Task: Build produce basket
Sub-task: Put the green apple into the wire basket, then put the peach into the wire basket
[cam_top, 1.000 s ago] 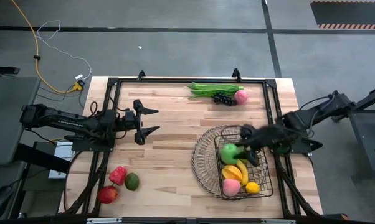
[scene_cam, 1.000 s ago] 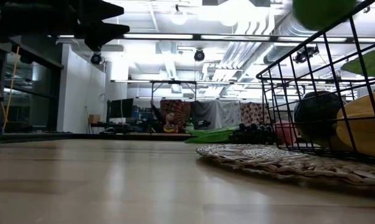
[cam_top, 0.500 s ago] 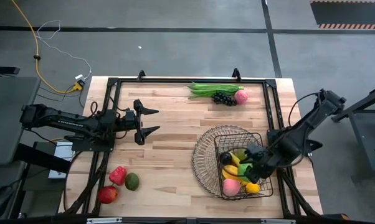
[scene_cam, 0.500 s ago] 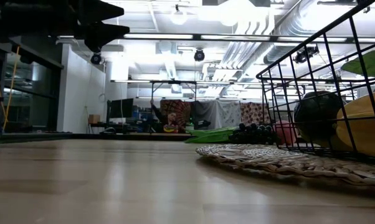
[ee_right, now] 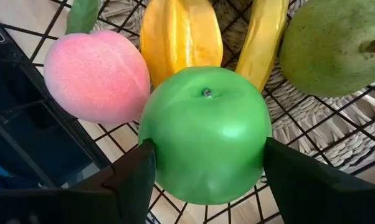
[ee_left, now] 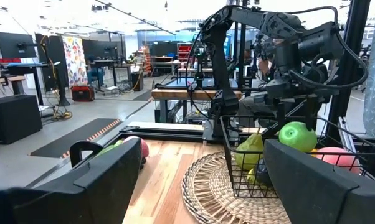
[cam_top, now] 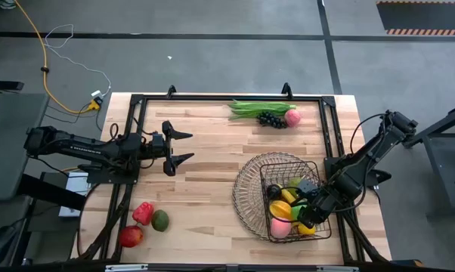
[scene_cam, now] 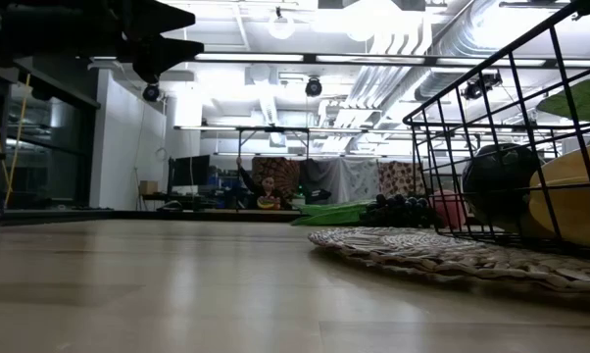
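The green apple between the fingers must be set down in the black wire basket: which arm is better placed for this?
The right. Its gripper is shut on the round green apple inside the black wire basket. The left gripper is open, empty, far across the table.

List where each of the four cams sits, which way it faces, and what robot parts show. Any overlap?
High: above the table, facing straight down; both arms show, left gripper open, right gripper in the basket.
Low: table height, facing level across the table into the room; dark arm parts at the top.
Left wrist: faces past its own fingers toward the basket and right arm.
Right wrist: faces down into the basket, its fingers on the green apple.
Shared: both wrist views show the green apple and a pink peach.
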Motion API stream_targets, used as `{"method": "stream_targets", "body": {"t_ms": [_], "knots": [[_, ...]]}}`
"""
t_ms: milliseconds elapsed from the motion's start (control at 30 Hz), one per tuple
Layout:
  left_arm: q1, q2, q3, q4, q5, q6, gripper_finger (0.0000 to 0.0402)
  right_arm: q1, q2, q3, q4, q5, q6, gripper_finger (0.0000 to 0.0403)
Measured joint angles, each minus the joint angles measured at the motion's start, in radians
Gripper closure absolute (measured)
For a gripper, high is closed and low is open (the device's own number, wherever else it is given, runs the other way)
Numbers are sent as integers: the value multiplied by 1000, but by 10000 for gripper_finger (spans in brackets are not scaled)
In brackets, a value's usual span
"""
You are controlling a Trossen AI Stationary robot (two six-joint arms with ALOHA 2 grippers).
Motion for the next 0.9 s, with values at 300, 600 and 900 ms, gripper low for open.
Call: {"method": "stream_targets", "body": {"t_ms": [300, 600, 900], "knots": [[0, 0, 0, 0, 0, 0, 76, -5, 0, 0, -68, -72, 5, 42], [0, 0, 0, 4, -4, 0, 76, -49, -89, 4, -115, 8, -53, 16], [0, 0, 0, 6, -4, 0, 76, -122, -272, -29, 44, 420, -412, 16]]}}
